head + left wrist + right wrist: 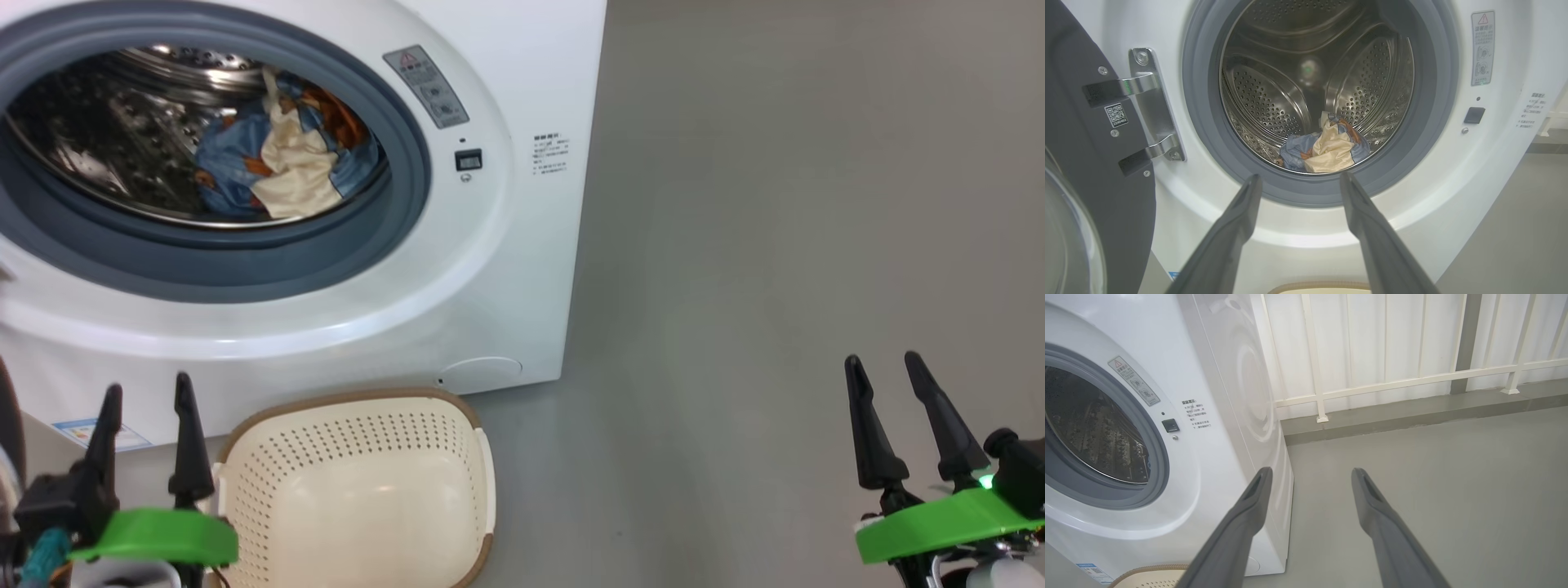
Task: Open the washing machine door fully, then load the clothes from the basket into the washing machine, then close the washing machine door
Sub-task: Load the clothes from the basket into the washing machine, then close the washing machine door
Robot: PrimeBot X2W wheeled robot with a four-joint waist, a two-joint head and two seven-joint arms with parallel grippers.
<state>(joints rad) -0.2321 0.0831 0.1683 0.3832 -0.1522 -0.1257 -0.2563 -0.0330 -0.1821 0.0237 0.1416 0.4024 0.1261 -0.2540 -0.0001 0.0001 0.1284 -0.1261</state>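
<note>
Head view has the washing machine (506, 269) across the upper left of the frame, its round opening uncovered. Inside the steel drum (106, 139), the clothes (286, 163) lie in 1 crumpled heap of blue, cream and orange fabric at the lower right of the opening, just behind the blue-grey gasket (245, 261). The basket (351, 449) stands on the grey floor (775, 204) at the bottom centre of the frame, just in front of the machine's base, with its smooth bottom bare.

At the lower left, the left gripper (147, 384) sits just beside the basket's left rim. Its 2 dark fingers are spread wide and grasp nothing. At the lower right, the right gripper (883, 358) hangs over bare floor, well apart from the machine. Its 2 fingers are likewise spread wide and hold nothing.

In the left wrist view, the washing machine door (1098, 171) stands swung out along the left edge of the frame, hung on a metal hinge (1149, 102), with its glass window curving in at the lower left. The left fingers point at the lower rim of the opening, and the heap of fabric shows between their tips at the bottom of the drum.

In the right wrist view, the right fingers point at the floor beside the machine's front corner. A white railing (1392, 381) runs across the upper right.
</note>
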